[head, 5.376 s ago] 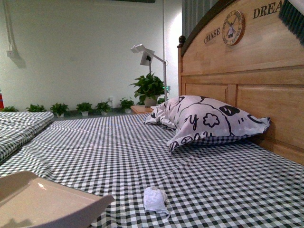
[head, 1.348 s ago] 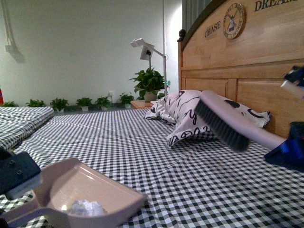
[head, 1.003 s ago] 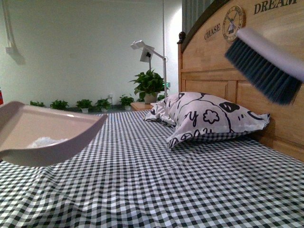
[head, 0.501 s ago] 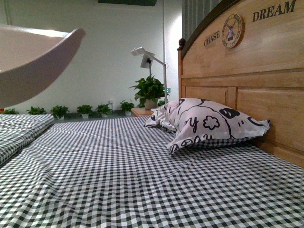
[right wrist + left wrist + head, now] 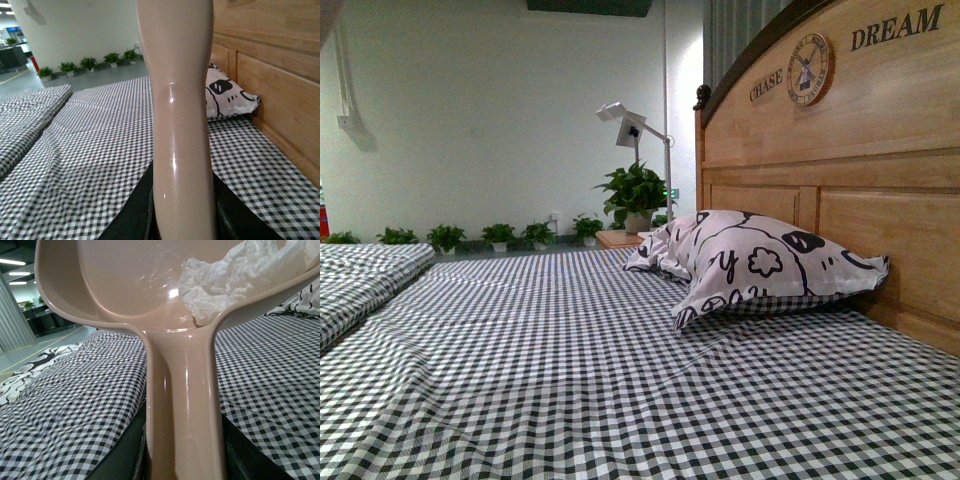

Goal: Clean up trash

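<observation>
Crumpled tissue wad (image 5: 240, 275) inside dustpan (image 5: 125, 295) scoop, beyond its handle; left tool's own grip apparently hidden.

Neither arm showed in the front view, and each wrist view caught only dark edges of its gripper, its grip impossible to judge.
</observation>
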Robot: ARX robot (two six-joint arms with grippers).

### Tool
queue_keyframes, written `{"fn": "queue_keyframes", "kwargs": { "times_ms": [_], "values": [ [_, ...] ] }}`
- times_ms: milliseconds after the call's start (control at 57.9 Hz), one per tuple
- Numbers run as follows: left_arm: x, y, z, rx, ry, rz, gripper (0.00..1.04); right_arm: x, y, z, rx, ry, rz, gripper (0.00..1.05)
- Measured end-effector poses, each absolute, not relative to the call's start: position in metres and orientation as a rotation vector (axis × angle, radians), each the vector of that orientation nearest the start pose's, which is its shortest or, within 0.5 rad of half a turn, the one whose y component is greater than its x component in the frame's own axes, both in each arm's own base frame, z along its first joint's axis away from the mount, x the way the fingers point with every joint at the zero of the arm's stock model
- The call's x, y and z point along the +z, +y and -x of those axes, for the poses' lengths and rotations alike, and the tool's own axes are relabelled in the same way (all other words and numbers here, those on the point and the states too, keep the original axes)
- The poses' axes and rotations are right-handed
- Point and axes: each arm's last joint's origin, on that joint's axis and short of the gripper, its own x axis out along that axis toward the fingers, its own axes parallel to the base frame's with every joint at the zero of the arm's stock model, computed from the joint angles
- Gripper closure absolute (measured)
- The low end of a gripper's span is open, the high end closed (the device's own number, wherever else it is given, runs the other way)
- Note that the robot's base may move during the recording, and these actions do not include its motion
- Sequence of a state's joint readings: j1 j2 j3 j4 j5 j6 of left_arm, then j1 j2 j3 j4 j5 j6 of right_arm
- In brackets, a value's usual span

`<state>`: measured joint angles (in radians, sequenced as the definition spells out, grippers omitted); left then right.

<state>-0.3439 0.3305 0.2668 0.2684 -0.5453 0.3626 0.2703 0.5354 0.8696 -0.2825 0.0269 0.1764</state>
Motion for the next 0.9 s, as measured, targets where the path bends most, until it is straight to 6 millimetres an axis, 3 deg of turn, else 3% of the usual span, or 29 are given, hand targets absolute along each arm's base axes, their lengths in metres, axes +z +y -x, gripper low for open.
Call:
{"fn": "queue_keyframes", "kwargs": {
  "times_ms": [207,899],
  "values": [
    [0.2478,-0.0233,-0.0988,0.239,-0.160,-0.182,0.79,0.3774,0.0259,-0.0999,0.173,-0.007,-0.172,0.85],
    [0.2475,-0.0237,-0.0988,0.234,-0.161,-0.167,0.79,0.3771,0.0266,-0.0997,0.172,-0.004,-0.163,0.85]
  ]
}}
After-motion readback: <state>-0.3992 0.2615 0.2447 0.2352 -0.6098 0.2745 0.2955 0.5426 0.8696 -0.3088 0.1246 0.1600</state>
